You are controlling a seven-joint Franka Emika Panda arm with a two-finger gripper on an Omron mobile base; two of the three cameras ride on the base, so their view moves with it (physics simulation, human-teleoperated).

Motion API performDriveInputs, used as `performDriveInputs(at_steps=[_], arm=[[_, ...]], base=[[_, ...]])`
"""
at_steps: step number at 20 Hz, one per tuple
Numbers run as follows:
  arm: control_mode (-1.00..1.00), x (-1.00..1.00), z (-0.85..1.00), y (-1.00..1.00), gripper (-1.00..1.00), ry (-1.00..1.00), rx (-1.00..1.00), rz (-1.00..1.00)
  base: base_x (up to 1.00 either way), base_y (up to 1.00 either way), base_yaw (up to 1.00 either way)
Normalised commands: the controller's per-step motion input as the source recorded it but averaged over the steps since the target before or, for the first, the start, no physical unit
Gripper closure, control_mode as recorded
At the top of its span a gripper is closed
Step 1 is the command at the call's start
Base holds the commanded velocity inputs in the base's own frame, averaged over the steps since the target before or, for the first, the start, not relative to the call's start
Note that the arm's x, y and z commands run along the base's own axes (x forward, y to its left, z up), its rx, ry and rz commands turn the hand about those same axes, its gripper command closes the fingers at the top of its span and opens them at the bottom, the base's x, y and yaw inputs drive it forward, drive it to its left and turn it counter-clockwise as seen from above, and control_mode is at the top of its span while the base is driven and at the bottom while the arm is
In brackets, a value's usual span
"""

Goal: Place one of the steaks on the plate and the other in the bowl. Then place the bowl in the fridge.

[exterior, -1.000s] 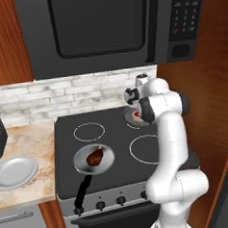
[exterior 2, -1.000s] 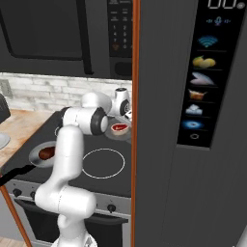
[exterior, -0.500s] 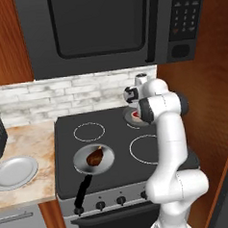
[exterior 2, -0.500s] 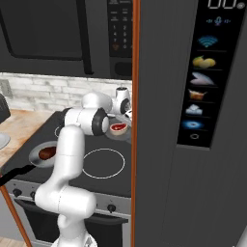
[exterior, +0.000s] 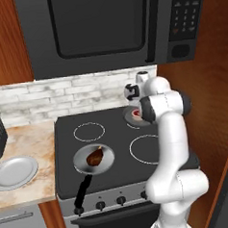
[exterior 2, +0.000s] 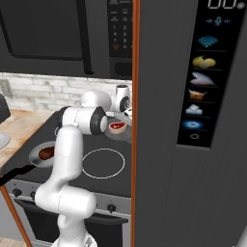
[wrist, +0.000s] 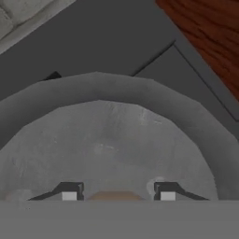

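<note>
Steaks both sit in their frying pans on the stove, so nothing is delivered yet. Gripper (wrist: 115, 196) fingers close on the red steak (exterior 2: 116, 127) in the back-right pan (wrist: 116, 140); the brown steak (exterior: 94, 158) waits in the front-left pan (exterior: 80, 159). The plate (exterior: 15, 171) lies bare on the counter's front edge.

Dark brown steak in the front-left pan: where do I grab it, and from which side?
Come straight down from above. The brown steak lies flat in the shallow pan, so the pan's rim blocks a side approach. Pinch across its narrower width, clear of the black handle.
</note>
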Motion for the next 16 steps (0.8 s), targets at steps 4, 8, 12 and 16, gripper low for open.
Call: performDriveInputs(at_steps=[4, 8, 12, 16], arm=[[-1.0, -0.6, 0.46, 0.12, 1.0, 0.0, 0.05, 0.0], [-1.0, -0.57, 0.08, 0.11, 1.0, -0.04, 0.0, 0.0], [-1.0, -0.85, 0.07, 0.24, 1.0, -0.08, 0.0, 0.0], [-1.0, -0.99, 0.22, 0.23, 1.0, -0.19, 0.0, 0.0]], base=[[0.0, 0.0, 0.0], [0.0, 0.0, 0.0], [0.0, 0.0, 0.0], [0.0, 0.0, 0.0]])
